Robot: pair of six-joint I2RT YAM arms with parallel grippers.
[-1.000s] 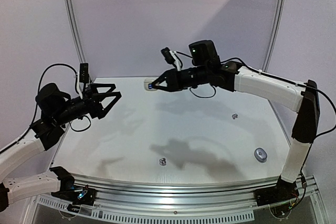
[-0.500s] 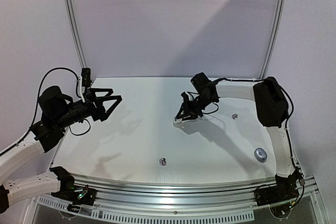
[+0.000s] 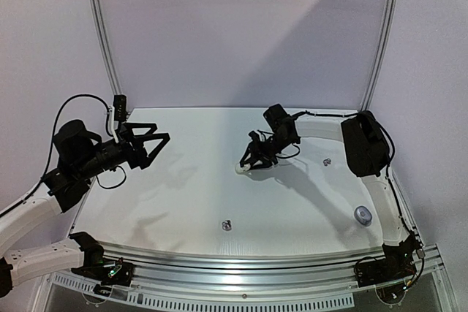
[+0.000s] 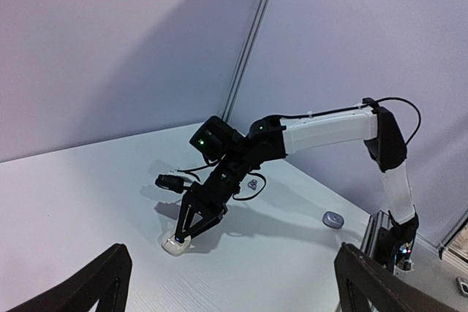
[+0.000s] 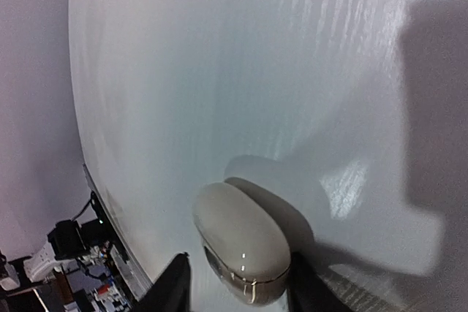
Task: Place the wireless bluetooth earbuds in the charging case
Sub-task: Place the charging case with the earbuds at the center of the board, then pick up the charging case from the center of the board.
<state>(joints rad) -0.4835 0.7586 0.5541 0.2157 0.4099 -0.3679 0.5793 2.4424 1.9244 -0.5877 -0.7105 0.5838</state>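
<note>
Currently, right tool [image 3: 245, 169] down astride white case [image 5: 241, 250] on bench [image 3: 183, 202] far centre, grip unclear, left tool [image 3: 156, 148] wide open over left side, grey earbuds [image 3: 227, 225] near centre and far right

Robot lab test cell — white table [image 3: 183, 180], aluminium frame posts [image 3: 102, 34], plain lilac backdrop [image 3: 241, 34], slotted mounting rail [image 3: 241, 264].

Overhead camera spans the worktop [image 3: 183, 195]; left wrist looks across, right wrist close above; all share the white case [image 5: 241, 242].

White links [image 3: 22, 218] and black joints [image 3: 73, 144]; thin black cables [image 3: 73, 96] looping; the left pincer [image 3: 159, 150] black and triangular.
</note>
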